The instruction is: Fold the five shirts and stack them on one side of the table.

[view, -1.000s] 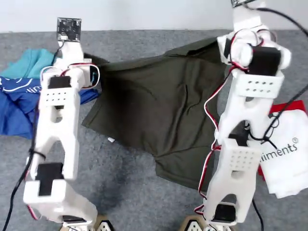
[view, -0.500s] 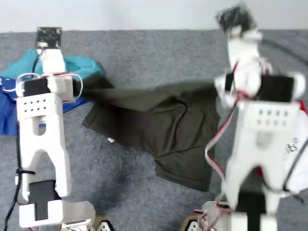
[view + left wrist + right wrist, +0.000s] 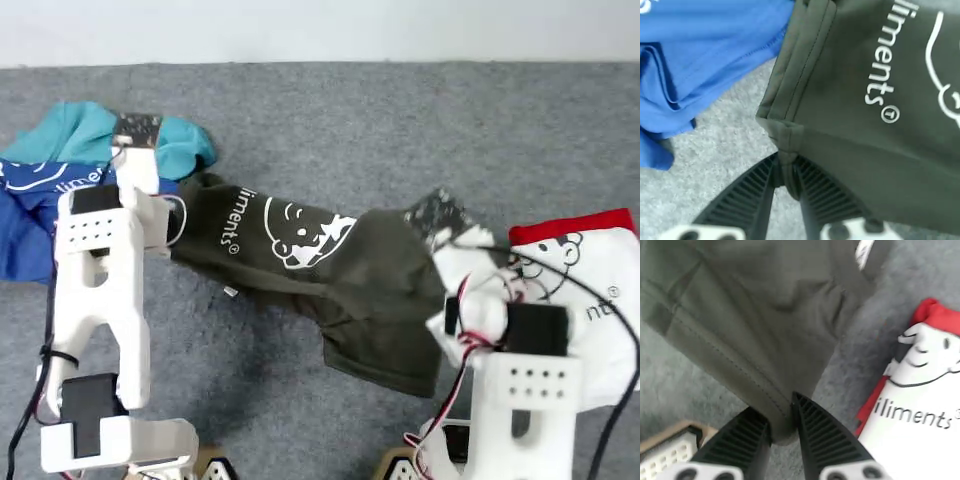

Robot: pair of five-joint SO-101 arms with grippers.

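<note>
On the grey table [image 3: 400, 120], my two grippers each have hold of the dark olive shirt [image 3: 340, 275], which lies across the middle between my arms. My left gripper [image 3: 786, 172] is closed almost fully on a bunched corner of the shirt. The seam is pinched tight between its ribbed black fingers [image 3: 751, 186], low over the table. That corner sits at the shirt's left end, just beside the blue shirt [image 3: 705, 55].

My right gripper [image 3: 781, 417] grips the stitched hem at the shirt's right end. Its fingers [image 3: 815, 435] stand a little apart with the doubled cloth filling the gap between them. The white shirt [image 3: 920, 405] with its red edge and cartoon face lies close by on that side.

From the high view, the olive shirt's upper strip is turned over, showing white lettering and a smiling face [image 3: 295, 232]. Its plain lower part spreads toward the near edge of the table. The blue shirt [image 3: 30, 225] lies crumpled at the left edge, with the teal shirt [image 3: 75, 135] touching its far side. The white shirt [image 3: 590, 300] rests at the right edge, apart from the olive one. My left arm [image 3: 95, 290] stands over the shirt's left end and my right arm [image 3: 520, 385] over its right end.
</note>
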